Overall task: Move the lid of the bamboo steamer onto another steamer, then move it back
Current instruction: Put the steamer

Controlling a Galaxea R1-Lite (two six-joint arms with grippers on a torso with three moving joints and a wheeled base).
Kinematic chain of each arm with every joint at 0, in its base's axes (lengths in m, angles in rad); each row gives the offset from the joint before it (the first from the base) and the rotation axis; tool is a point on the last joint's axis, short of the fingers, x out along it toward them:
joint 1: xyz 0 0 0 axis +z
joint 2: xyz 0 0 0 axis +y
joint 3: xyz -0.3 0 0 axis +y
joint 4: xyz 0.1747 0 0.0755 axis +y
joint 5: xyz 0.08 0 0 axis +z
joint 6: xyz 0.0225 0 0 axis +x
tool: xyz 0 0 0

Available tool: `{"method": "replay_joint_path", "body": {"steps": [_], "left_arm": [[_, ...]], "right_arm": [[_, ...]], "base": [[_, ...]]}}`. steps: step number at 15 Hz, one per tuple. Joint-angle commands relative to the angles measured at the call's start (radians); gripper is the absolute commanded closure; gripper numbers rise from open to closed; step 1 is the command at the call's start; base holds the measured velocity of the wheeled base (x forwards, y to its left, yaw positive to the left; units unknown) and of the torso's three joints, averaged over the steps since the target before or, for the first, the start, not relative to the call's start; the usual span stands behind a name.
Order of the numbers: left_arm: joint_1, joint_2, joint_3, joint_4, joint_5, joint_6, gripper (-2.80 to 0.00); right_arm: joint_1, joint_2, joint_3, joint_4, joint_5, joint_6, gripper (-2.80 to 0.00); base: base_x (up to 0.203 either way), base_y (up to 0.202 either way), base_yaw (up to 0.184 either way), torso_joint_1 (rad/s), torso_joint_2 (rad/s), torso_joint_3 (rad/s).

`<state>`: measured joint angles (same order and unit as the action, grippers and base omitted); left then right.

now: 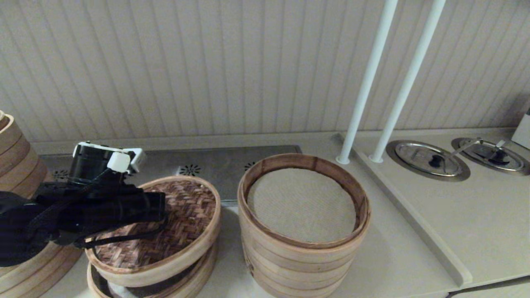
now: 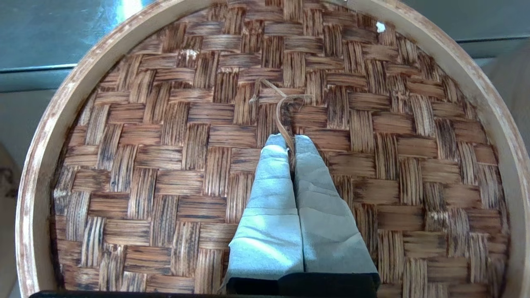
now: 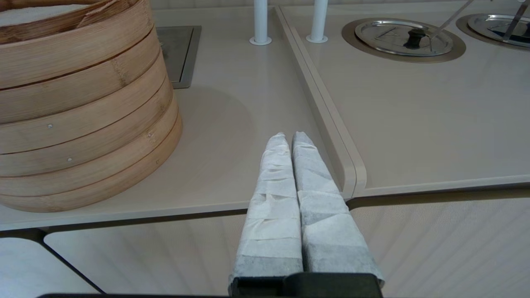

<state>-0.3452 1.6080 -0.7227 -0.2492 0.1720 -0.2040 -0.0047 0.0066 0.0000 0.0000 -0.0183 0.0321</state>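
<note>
The bamboo steamer lid (image 1: 186, 215) (image 2: 165, 165), dark woven top with a pale rim, hangs tilted, its far edge higher. Beneath it sits a low bamboo steamer (image 1: 194, 273), its inside mostly hidden. My left gripper (image 2: 290, 140) (image 1: 161, 209) is shut on the lid's twine loop (image 2: 285, 107) at the centre. Right of the lid stands a taller steamer stack (image 1: 298, 256) (image 3: 83, 124) with a brownish top rim and a white cloth liner (image 1: 302, 205). My right gripper (image 3: 288, 136) is shut on nothing, hovering at the counter's front edge, out of the head view.
A large bamboo stack (image 1: 16, 165) fills the far left. Two white poles (image 1: 368, 82) rise behind the taller stack. Past a raised ledge (image 1: 414, 215), two steel lids (image 1: 428, 159) (image 1: 492, 155) sit in the counter. A metal vent plate (image 1: 223, 165) lies at the back.
</note>
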Motion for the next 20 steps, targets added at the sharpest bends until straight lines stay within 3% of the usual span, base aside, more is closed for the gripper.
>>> {"method": "replay_joint_path", "body": {"steps": [1,8,13,20], "left_arm": [[0.011,0.039,0.019,-0.017,0.001,-0.001,0.0],[0.036,0.028,0.112,-0.072,-0.027,0.002,0.0],[0.035,0.001,0.121,0.028,-0.051,0.072,0.0],[0.035,-0.052,0.163,0.021,-0.055,0.069,0.0]], "right_arm": [[0.0,0.001,0.003,0.0,0.0,0.0,0.0],[0.0,0.001,0.003,0.0,0.0,0.0,0.0],[0.0,0.001,0.003,0.0,0.0,0.0,0.0],[0.0,0.001,0.003,0.0,0.0,0.0,0.0]], "base": [[0.0,0.0,0.0,0.0,0.0,0.0],[0.0,0.0,0.0,0.0,0.0,0.0],[0.0,0.0,0.0,0.0,0.0,0.0],[0.0,0.0,0.0,0.0,0.0,0.0]]}}
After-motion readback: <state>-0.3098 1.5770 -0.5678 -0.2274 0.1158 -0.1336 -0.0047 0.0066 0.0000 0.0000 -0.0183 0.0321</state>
